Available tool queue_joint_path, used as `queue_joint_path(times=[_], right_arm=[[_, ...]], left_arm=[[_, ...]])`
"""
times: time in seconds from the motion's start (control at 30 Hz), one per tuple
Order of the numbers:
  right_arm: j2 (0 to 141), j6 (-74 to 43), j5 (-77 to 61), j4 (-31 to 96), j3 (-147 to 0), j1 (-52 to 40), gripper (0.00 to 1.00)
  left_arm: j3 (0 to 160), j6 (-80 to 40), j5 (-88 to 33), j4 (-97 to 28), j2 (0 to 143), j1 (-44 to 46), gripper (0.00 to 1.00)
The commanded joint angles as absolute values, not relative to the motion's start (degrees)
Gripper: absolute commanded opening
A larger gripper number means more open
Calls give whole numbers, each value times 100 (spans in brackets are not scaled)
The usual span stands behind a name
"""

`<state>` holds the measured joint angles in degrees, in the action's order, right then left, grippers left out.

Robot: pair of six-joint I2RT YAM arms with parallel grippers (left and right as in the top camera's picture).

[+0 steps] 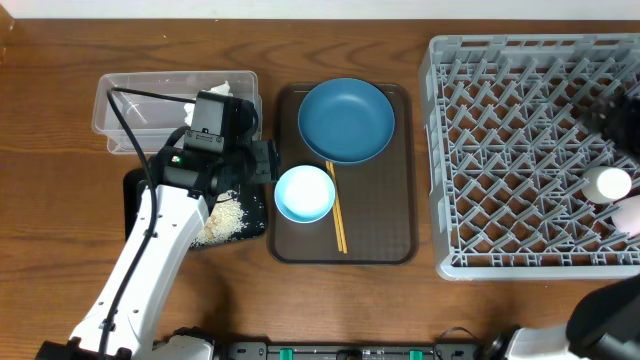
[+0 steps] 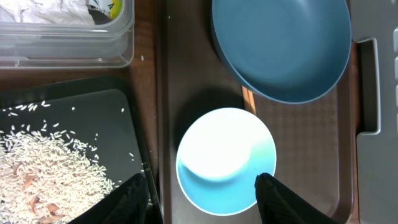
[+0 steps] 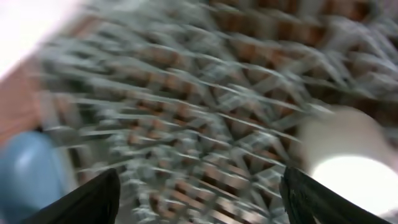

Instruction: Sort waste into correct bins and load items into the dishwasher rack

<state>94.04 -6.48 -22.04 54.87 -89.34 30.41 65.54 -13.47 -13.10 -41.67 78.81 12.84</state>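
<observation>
Hovering over the brown serving tray (image 1: 390, 235), the left tool (image 2: 200, 185) is released, its two dark fingers (image 2: 134, 199) spread on either side of the small light-blue bowl (image 2: 225, 160) and gripping nothing. That bowl stands on the tray just beside the large dark blue bowl (image 1: 346, 120), and the thin wooden chopsticks (image 1: 337, 215) lie along its right edge. Left of the serving tray, the shallow black tray (image 2: 115, 102) holds a heap of loose white rice grains (image 2: 43, 162). Behind it, the clear plastic tub (image 1: 130, 110) holds the crumpled white paper (image 1: 222, 90) with yellow-green print. On the right of the tabletop (image 1: 60, 200) sits the grey dishwasher rack (image 1: 520, 150), with one white cup (image 1: 608, 185) standing among its pegs near the right side. The right wrist view is badly blurred. The right tool (image 3: 200, 180) is released too, its fingers wide apart above the rack lattice, with the cup just ahead and to the right.
</observation>
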Motion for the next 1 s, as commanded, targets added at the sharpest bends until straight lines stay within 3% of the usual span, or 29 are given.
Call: queue_joint_path(times=[0.0,0.2,0.5,0.7,0.97], right_arm=[[9109,-548,-3076,5374,-9098,2399,80],[9172,-464,-2679,5111,-9096,965,81],[9885,-714,-635,4477,-9096,-1201,82],[10763,-1334,484,4042,-9096,-1931,81],[11784,-1922,617,3575,-9096,-2196,73]], left_arm=[[6587,-1310,-1144,-4259,7856,1253,59],[6587,-1310,-513,-4777,7856,1253,61],[6587,-1313,-464,-5006,7856,1256,65],[6587,-1313,-464,-5009,7856,1256,65],[6587,-1313,-462,-5009,7856,1256,66]])
